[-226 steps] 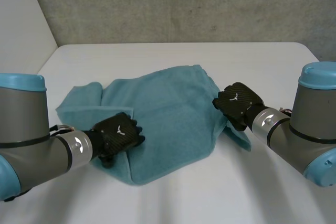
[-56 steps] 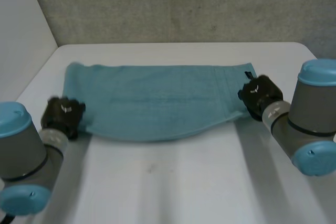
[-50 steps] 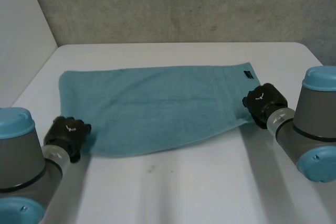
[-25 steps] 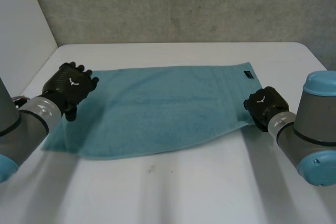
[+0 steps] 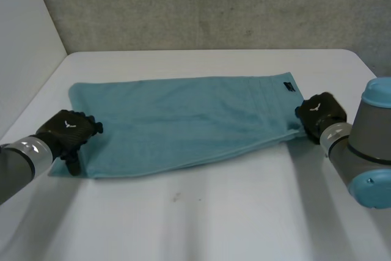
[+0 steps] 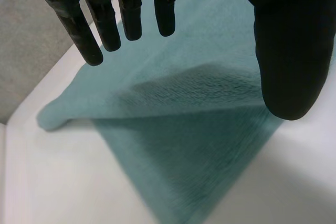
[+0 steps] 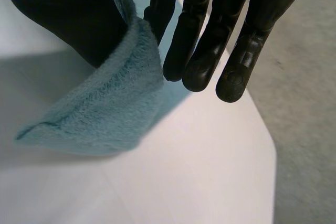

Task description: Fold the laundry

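**Left hand [image 5: 66,134] loose at one towel corner, right hand [image 5: 321,113] pinching the other**

From my seat, the left hand is open. In its wrist cam the fingers [image 6: 105,19] are straight and spread well away from the thumb [image 6: 289,51], with nothing caught between them. The towel [image 5: 183,120] lies under that palm. From the head cam the hand sits at the towel's near left corner, right over the edge.

The right hand is the one with a grip. In its wrist cam the cloth runs up between the thumb and the straight fingers [image 7: 199,51], pinched there, and a fuzzy corner droops out below the hand towards the table [image 5: 214,212]. The head cam puts that hand at the towel's near right corner, which is pulled up a little off the surface.

The towel is teal and spread out long across the middle of the white table, running from one hand to the other. It's mostly flat, though its near edge rises towards the right hand. There's a small dark label [image 5: 286,87] at its far right corner, just beyond the right hand. A grey wall [image 5: 214,4] stands behind the table.
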